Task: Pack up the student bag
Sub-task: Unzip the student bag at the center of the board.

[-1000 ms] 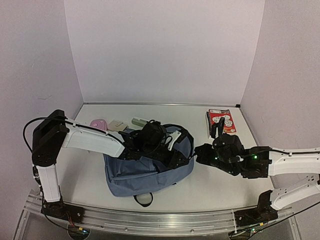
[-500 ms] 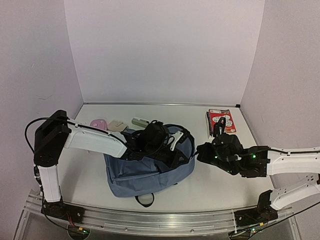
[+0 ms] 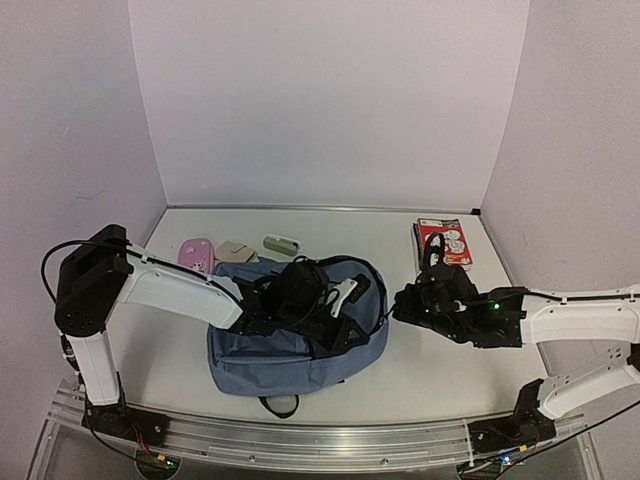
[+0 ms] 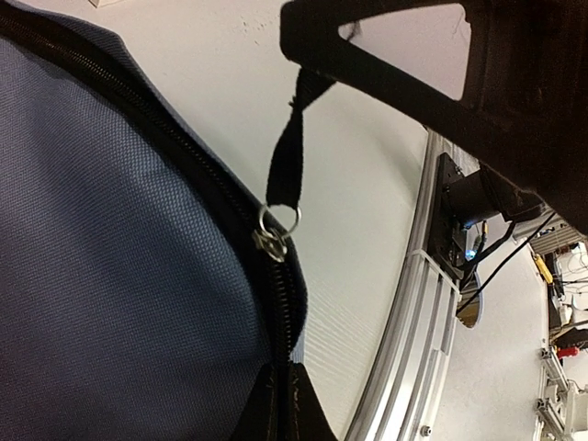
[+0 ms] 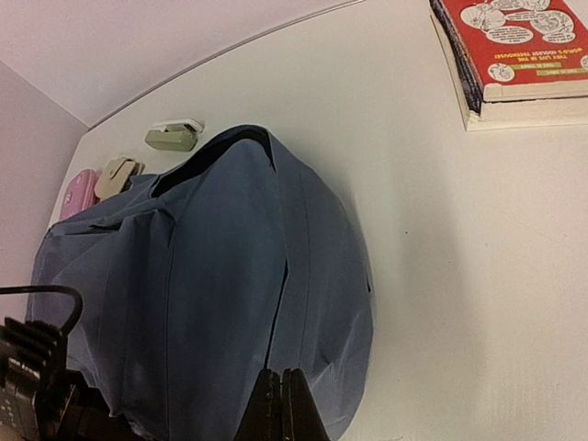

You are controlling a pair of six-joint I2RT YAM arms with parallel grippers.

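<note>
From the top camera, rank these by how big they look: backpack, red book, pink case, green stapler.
1. student bag, by far the largest
2. red book
3. pink case
4. green stapler.

Dusty-blue bag (image 3: 270, 355) w/ blk zip (image 4: 276, 303); red book (image 3: 445, 242); pink case (image 3: 196, 253)
</note>
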